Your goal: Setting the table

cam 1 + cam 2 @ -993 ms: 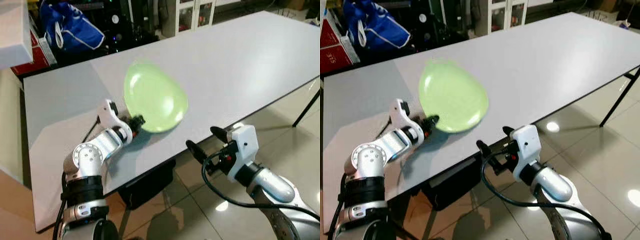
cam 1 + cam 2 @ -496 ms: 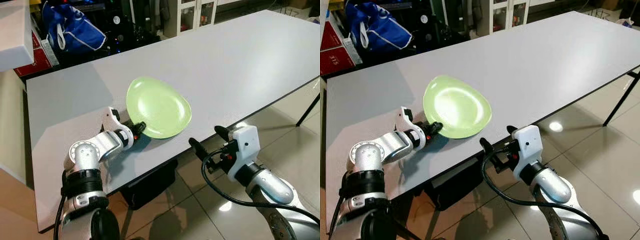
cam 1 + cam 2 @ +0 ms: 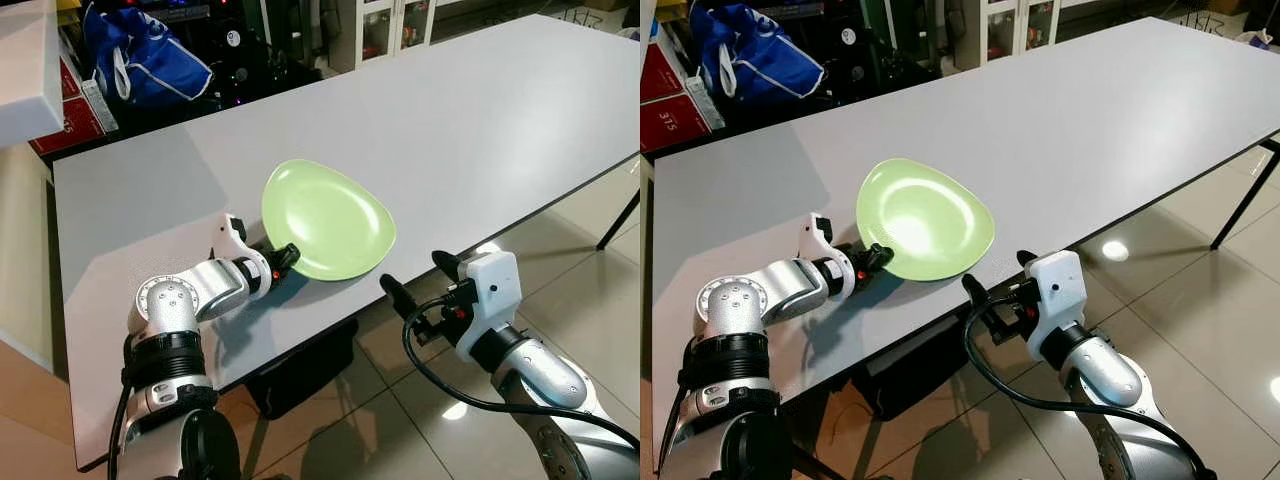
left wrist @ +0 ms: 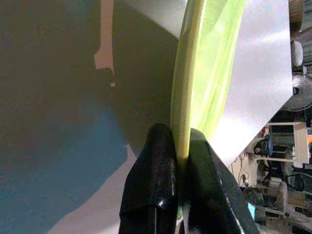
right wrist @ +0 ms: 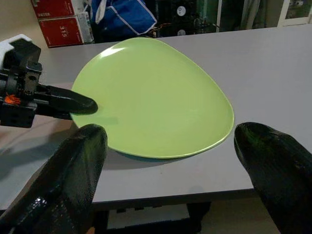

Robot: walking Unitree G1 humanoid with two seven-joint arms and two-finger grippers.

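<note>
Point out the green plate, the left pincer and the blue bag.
Rounded light-green plate (image 3: 330, 220), left eye view, middle of its face.
Left pincer (image 3: 287, 255), left eye view, black fingertips clamped on the plate's rim.
Blue fabric bag (image 3: 150, 62), left eye view, its front side.

The green plate (image 3: 330, 233) has come down: 1 second ago it stood steeply tilted, its far rim raised well above the tabletop (image 3: 480, 110), and half a second ago it was only partly lowered. Now it is still tilted, its far side raised, close to the tabletop's near edge. The left tool (image 3: 283, 258) has dropped with it, its forearm now low over the tabletop, fingers (image 4: 158, 161) pinched on the plate's rim. The plate's shadow has shrunk to a thin strip under its near rim. The right tool (image 3: 415, 283) has barely shifted, below the near edge.
</note>
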